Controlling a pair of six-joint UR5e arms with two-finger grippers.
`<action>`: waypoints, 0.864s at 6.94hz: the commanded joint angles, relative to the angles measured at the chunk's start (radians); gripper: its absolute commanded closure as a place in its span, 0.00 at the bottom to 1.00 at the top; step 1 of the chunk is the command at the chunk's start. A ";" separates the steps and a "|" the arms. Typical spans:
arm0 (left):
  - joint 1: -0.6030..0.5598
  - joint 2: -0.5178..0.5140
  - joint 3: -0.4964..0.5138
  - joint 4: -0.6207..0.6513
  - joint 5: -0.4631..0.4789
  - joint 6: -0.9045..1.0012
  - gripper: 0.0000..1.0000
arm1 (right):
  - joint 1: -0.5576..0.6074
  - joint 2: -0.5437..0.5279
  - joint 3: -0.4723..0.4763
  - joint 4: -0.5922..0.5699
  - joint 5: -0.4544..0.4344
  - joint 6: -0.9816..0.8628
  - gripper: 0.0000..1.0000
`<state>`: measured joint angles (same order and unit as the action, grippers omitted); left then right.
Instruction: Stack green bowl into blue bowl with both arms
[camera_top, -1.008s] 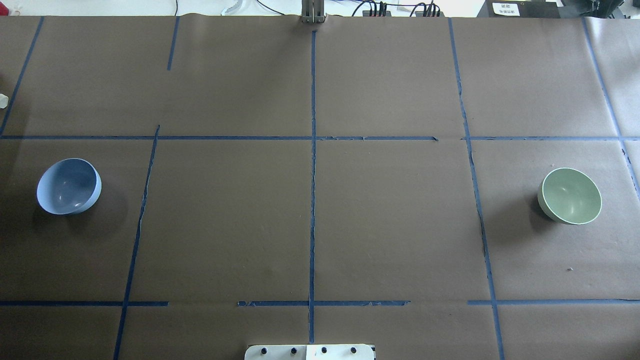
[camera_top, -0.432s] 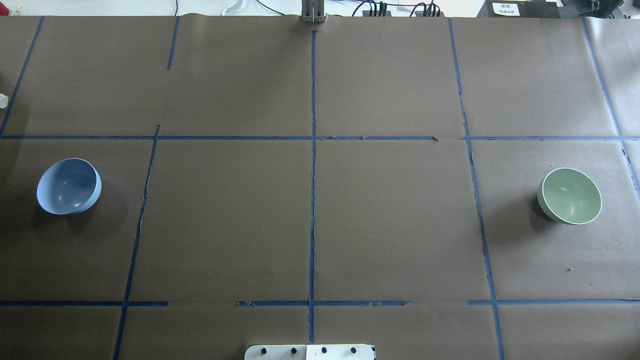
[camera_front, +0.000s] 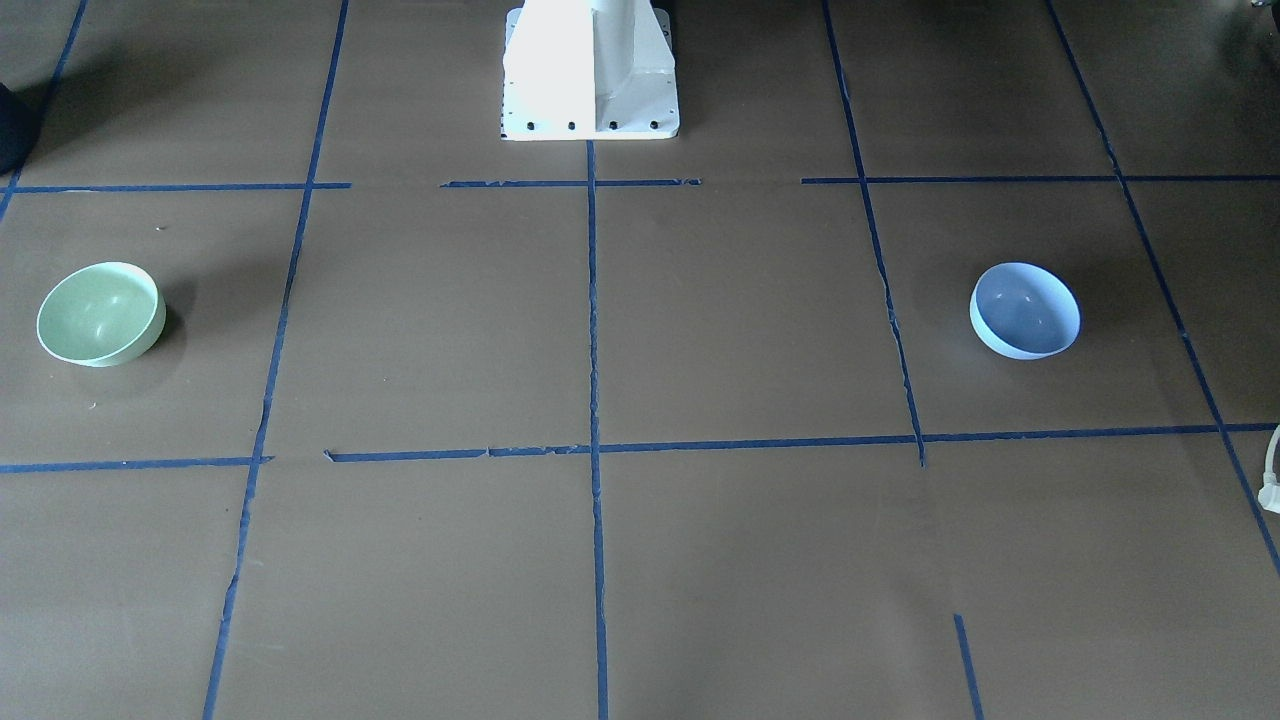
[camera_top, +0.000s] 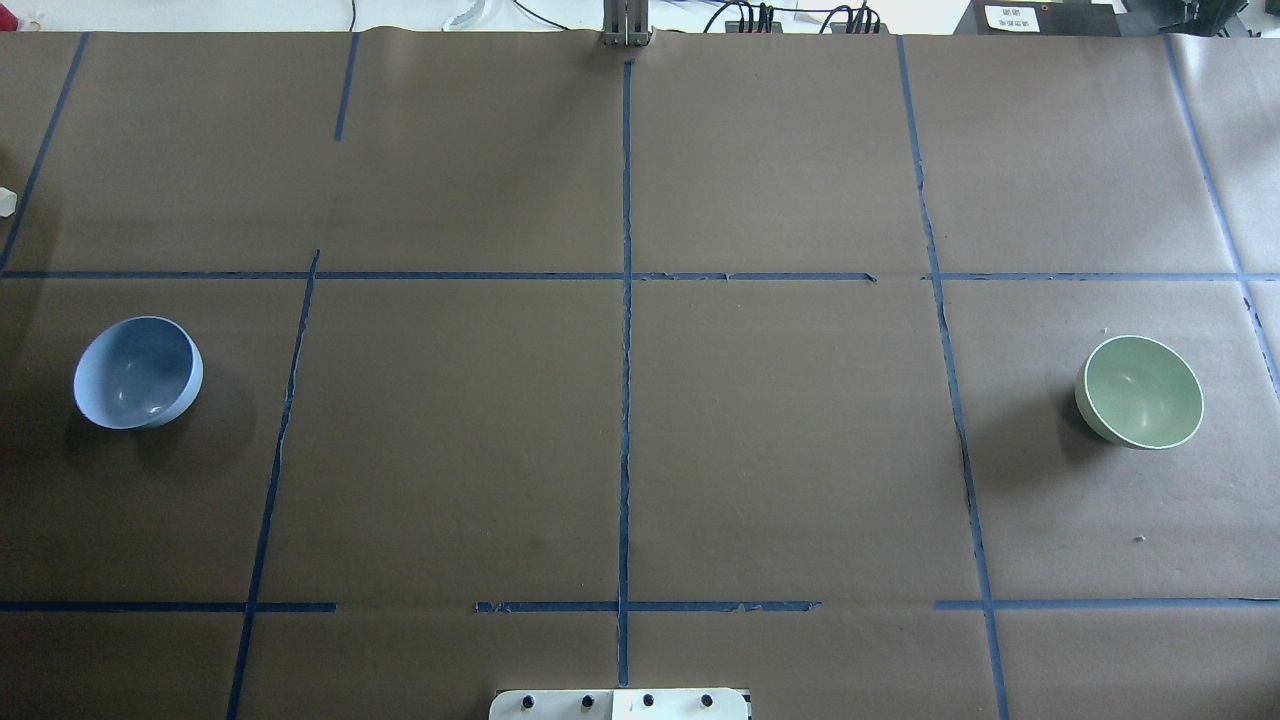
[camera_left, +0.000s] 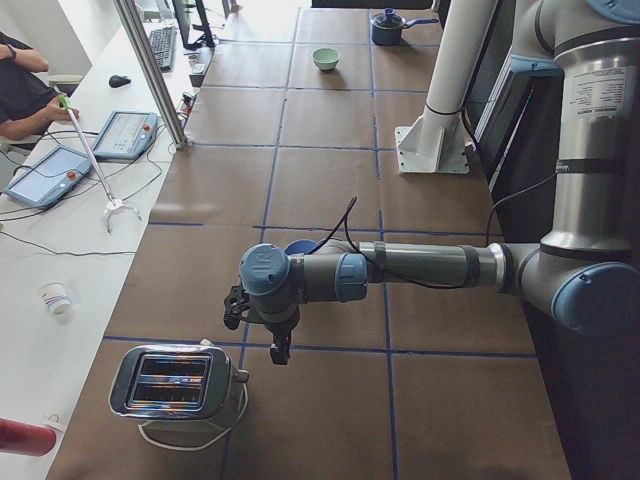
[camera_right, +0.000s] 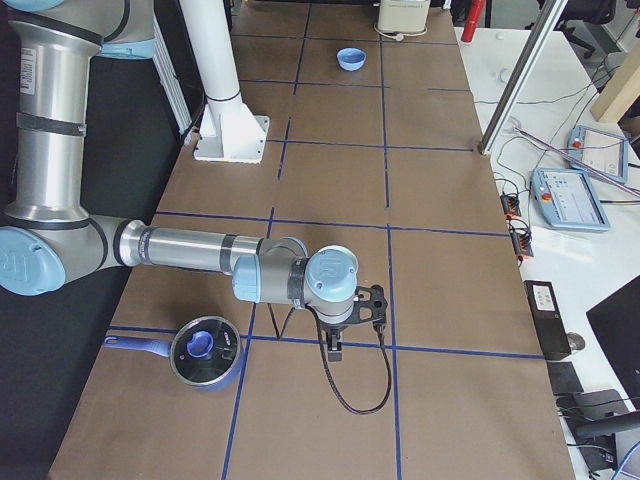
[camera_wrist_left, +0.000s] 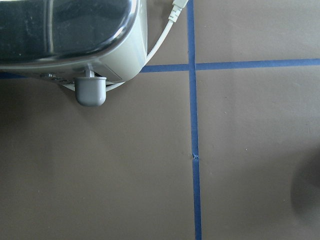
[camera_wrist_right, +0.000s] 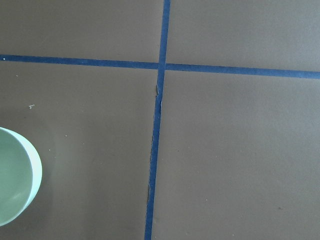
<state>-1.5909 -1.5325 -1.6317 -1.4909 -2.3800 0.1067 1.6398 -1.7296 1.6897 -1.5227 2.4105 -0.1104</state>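
The left arm (camera_left: 420, 265) reaches level and low over the table (camera_top: 450, 450), wrist turned down. The left gripper (camera_left: 281, 350) hangs between the toaster (camera_left: 175, 385) and the blue bowl (camera_top: 137, 373), near both. The right arm (camera_right: 190, 248) is posed likewise; the right gripper (camera_right: 334, 350) points down near the green bowl (camera_top: 1140, 392), whose rim shows at the right wrist view's left edge. The 2 grippers are fully open and hold nothing. The 2 bowls rest open side up, well apart.
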 joint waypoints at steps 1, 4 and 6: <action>0.005 -0.005 0.010 -0.006 0.007 -0.001 0.00 | 0.000 0.001 0.002 0.006 -0.002 0.000 0.00; 0.005 0.002 0.013 -0.011 0.002 0.002 0.00 | -0.002 0.005 0.008 0.002 -0.001 0.011 0.00; 0.003 0.002 0.001 -0.011 0.001 0.002 0.00 | -0.003 0.056 -0.010 0.004 -0.004 0.021 0.00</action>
<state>-1.5864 -1.5312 -1.6234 -1.5016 -2.3786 0.1090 1.6374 -1.7013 1.6967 -1.5191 2.4078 -0.0930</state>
